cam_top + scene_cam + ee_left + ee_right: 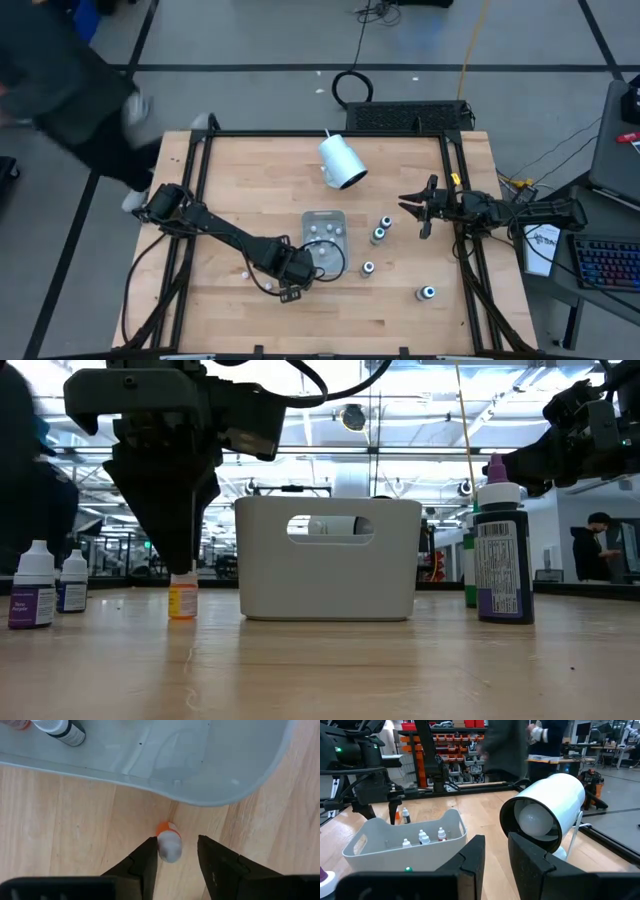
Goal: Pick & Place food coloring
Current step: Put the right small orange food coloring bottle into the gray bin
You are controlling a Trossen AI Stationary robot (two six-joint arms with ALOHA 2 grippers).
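Bright even light, blurred person (pixel 60 90)

A pale grey plastic bin (pixel 325 222) is sitting at the centre of the light wooden bench (pixel 230 180); a white cylindrical lamp (pixel 342 162) is lying above it, and a dark-clothed person (pixel 60 90) is standing at upper left.

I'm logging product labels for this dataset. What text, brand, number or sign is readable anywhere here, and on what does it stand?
No text can be read for certain.
Dark bottle: printed label with barcode, print too small.
Two small bottles at the low view's left: purple labels, blurred.
Orange bottle under the left gripper: no legible print.
White bin: no print visible.
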